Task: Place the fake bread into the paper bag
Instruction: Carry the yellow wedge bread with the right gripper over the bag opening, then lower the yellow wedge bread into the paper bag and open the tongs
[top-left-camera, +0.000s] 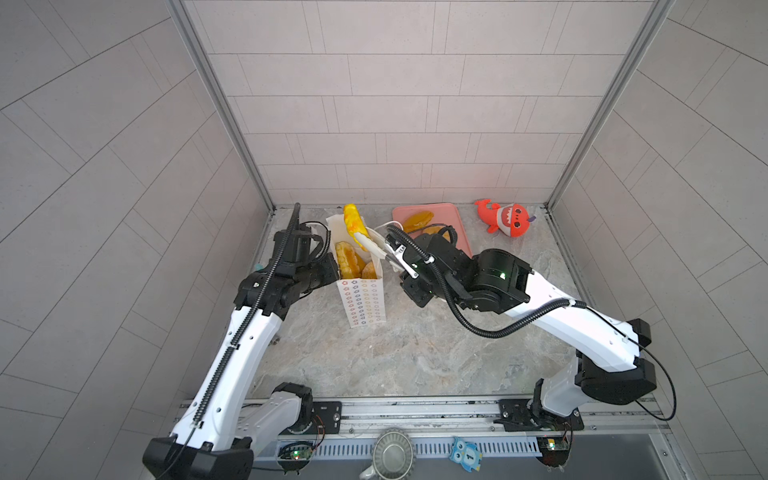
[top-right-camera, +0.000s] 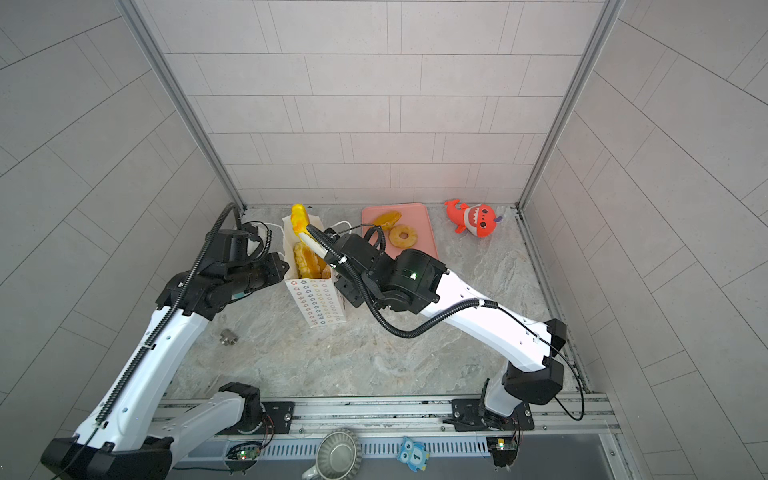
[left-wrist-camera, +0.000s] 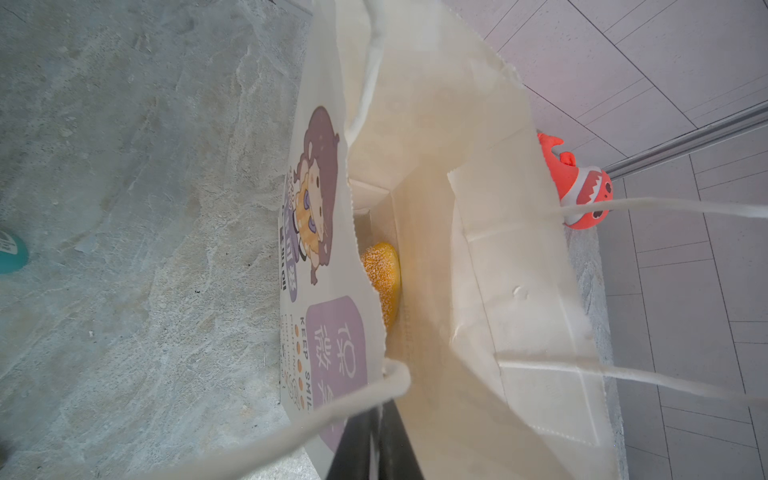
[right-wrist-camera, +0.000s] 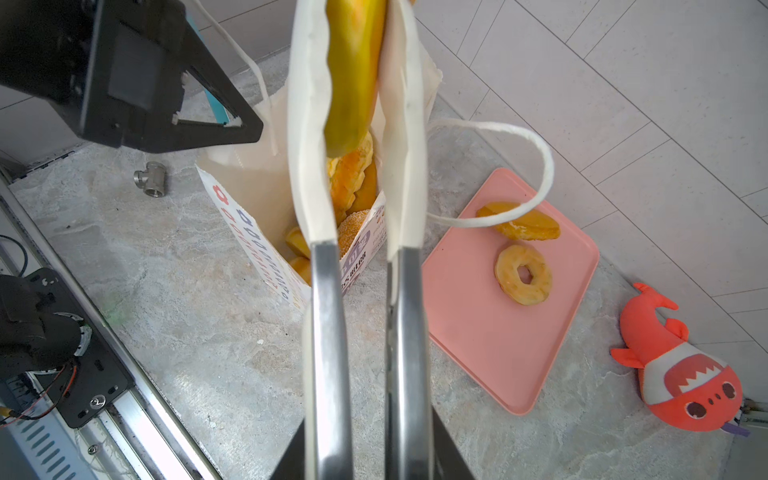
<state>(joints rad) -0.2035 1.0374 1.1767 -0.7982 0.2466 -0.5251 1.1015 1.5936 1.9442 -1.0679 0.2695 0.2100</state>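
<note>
Yellow loaf (top-left-camera: 354, 222) above upright bag (top-left-camera: 361, 303) w/ pastries (top-left-camera: 347, 257)

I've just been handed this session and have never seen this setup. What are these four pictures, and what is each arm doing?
The machine is two white robot arms on a grey stone-look table. The two wide pictures come from one camera head overhead. The two close ones come from a camera on each arm's wrist. The left gripper is shut on the wall of the paper bag. The right gripper is shut on a long yellow loaf, over the bag's open top. Several pastries lie inside already. A ring doughnut and another pastry sit on the pink tray. A red plush shark and a metal pipe fitting lie aside.
</note>
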